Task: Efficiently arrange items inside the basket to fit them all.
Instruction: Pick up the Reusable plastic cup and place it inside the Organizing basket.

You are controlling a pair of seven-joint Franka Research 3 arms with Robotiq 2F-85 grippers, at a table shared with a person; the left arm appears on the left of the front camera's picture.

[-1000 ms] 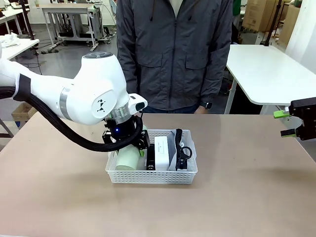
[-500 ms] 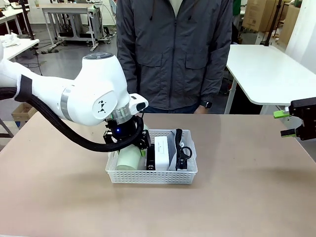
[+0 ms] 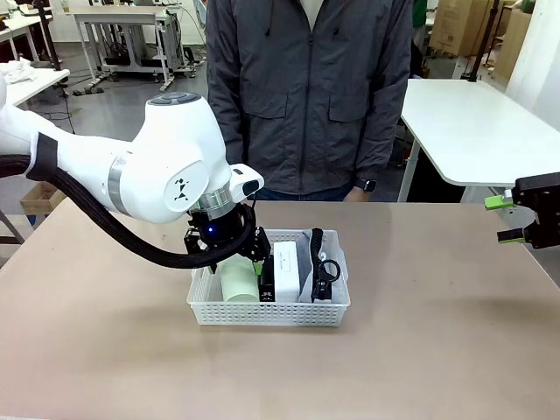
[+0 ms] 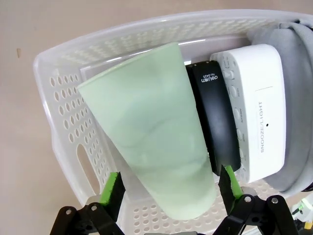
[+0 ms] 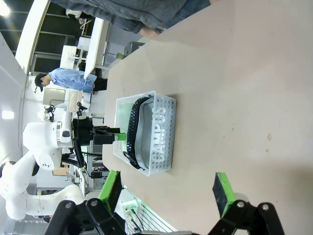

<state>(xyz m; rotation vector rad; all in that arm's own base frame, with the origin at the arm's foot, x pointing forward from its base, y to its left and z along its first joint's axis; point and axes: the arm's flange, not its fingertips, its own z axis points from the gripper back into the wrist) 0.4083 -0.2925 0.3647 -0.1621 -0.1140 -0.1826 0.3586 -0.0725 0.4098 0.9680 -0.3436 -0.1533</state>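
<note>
Tan table [image 3: 437, 350] under white basket [image 3: 269, 312]; white worktables [image 3: 477, 131] behind.

Pale green cup [image 4: 151, 142], black stapler [image 4: 217, 122], white box [image 4: 257, 112] and grey pouch [image 4: 296, 98], seemingly black-zippered, inside the white perforated basket [image 4: 63, 107].

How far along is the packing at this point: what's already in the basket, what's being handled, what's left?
All four items sit inside the basket: cup, stapler, white box and pouch, side by side. In hand: the left gripper straddles the cup, fingers open beside it, apparently not clamping. Left: probably just letting go and withdrawing. The right gripper hangs open over bare table.
</note>
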